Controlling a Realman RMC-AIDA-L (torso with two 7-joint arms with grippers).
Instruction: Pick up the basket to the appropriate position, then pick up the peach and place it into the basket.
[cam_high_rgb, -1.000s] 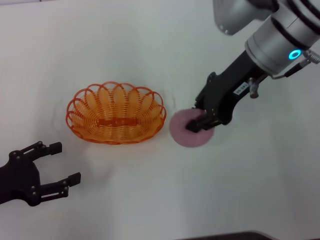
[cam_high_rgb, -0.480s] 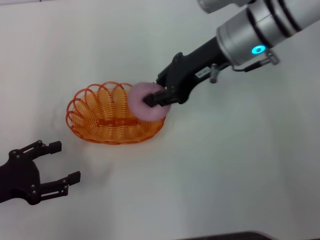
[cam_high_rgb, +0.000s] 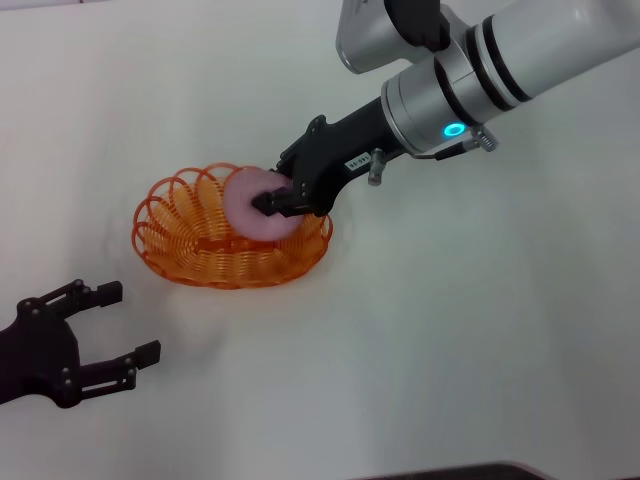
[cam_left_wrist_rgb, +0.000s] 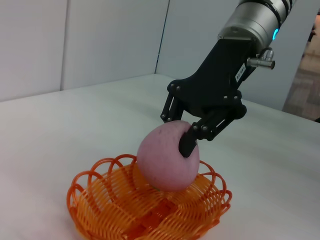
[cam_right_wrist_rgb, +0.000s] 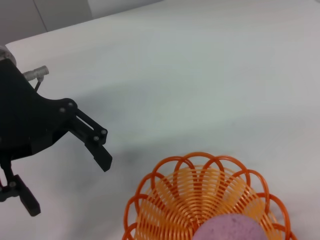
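Note:
The orange openwork basket (cam_high_rgb: 190, 240) stands on the white table, left of centre. My right gripper (cam_high_rgb: 272, 198) is shut on the dusty pink peach (cam_high_rgb: 245, 205) and holds it over the basket's right half, just above the inside. The left wrist view shows the peach (cam_left_wrist_rgb: 162, 162) low over the basket (cam_left_wrist_rgb: 100, 205), pinched by the right gripper (cam_left_wrist_rgb: 186, 145). The right wrist view shows the basket (cam_right_wrist_rgb: 200, 195) below with the peach's top (cam_right_wrist_rgb: 232, 229). My left gripper (cam_high_rgb: 125, 325) is open and empty at the near left, apart from the basket; it also shows in the right wrist view (cam_right_wrist_rgb: 65, 170).
The white table (cam_high_rgb: 480, 330) stretches bare to the right and front of the basket. Grey wall panels (cam_left_wrist_rgb: 100, 40) stand beyond the table's far edge in the left wrist view.
My right gripper has carried the peach from the table right of the basket up and leftward, and now holds it over the basket's inside. The basket and left arm have not moved.

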